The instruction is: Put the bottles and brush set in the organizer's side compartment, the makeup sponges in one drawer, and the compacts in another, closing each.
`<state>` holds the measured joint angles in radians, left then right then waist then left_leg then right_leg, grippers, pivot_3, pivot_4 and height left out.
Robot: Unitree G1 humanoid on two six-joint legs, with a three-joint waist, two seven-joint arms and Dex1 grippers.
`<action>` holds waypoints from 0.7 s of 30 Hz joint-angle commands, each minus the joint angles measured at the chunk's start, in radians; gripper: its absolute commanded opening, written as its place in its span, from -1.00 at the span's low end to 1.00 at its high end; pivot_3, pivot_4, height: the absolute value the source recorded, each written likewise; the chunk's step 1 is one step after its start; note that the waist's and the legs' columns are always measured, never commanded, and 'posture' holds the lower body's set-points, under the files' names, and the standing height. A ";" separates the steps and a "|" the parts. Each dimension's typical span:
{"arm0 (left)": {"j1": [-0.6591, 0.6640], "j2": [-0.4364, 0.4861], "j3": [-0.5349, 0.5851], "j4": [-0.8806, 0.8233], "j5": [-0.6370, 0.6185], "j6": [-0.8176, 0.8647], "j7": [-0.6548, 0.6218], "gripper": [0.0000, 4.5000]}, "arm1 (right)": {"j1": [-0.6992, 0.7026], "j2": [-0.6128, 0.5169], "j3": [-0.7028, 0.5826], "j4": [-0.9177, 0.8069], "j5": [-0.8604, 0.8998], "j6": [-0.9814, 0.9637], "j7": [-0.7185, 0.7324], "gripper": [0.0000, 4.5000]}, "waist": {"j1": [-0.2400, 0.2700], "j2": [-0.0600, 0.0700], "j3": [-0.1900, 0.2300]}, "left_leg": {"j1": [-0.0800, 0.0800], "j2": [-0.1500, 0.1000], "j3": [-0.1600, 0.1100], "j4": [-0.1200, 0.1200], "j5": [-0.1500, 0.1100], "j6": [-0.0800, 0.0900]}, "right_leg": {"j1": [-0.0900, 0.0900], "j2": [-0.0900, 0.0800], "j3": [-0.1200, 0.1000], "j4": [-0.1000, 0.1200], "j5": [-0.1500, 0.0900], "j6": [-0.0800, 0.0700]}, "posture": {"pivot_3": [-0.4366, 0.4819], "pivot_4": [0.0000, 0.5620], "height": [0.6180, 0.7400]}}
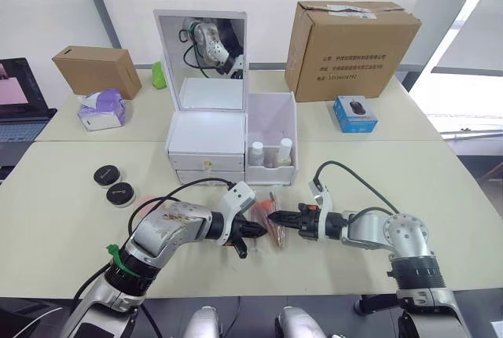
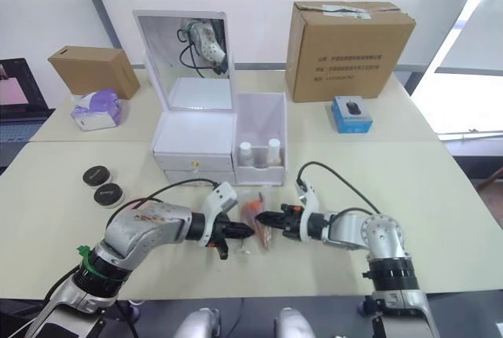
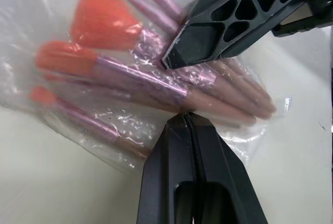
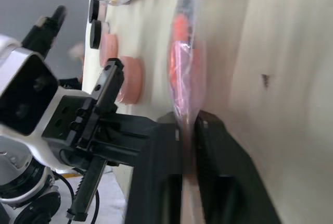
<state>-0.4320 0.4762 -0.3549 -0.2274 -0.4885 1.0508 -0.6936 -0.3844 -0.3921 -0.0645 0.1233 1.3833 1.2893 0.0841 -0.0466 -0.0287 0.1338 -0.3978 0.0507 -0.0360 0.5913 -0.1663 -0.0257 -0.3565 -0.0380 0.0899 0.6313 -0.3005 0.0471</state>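
Note:
The brush set (image 1: pixel 268 217), orange-tipped pink brushes in a clear bag, is held up on edge in front of the white organizer (image 1: pixel 208 145). My right gripper (image 1: pixel 276 217) is shut on the bag's plastic (image 4: pixel 183 104). My left gripper (image 1: pixel 256 230) is shut, its tip against the bag's other edge (image 3: pixel 208 130). Two bottles (image 1: pixel 257 154) stand in the organizer's side compartment (image 1: pixel 271 130). Both drawers (image 1: pixel 206 165) are shut. Two black compacts (image 1: pixel 114 184) lie at the left. Pink makeup sponges (image 4: pixel 128 79) sit beyond my left gripper, toward the organizer.
The organizer's mirror lid (image 1: pixel 203 59) stands up. A large cardboard box (image 1: pixel 354 49) and a blue box (image 1: pixel 354 113) are at the back right. A small cardboard box (image 1: pixel 96 71), a tissue pack (image 1: pixel 102 109) and a laptop (image 1: pixel 20 94) are at the left.

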 commanded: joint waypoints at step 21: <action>0.240 0.098 0.543 -0.212 -0.366 -0.232 -0.230 -1.00 | -0.014 -0.384 -0.186 -0.575 -0.365 -0.488 0.545 -0.99 | 0.007 0.006 0.005 | -0.016 -0.002 0.008 0.000 0.000 0.000 | -0.014 -0.003 0.007 -0.002 -0.002 -0.004 | -0.05 -0.47 1.00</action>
<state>-0.1882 0.5711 0.1588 -0.4345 -0.8052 0.8316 -0.9065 -0.3388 -0.7329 -0.2658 -0.4941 1.1163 0.9010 0.5343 -0.0392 -0.0227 0.1390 -0.4140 0.0488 -0.0270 0.5912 -0.1663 -0.0258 -0.3705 -0.0411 0.0966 0.6297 -0.3023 0.0428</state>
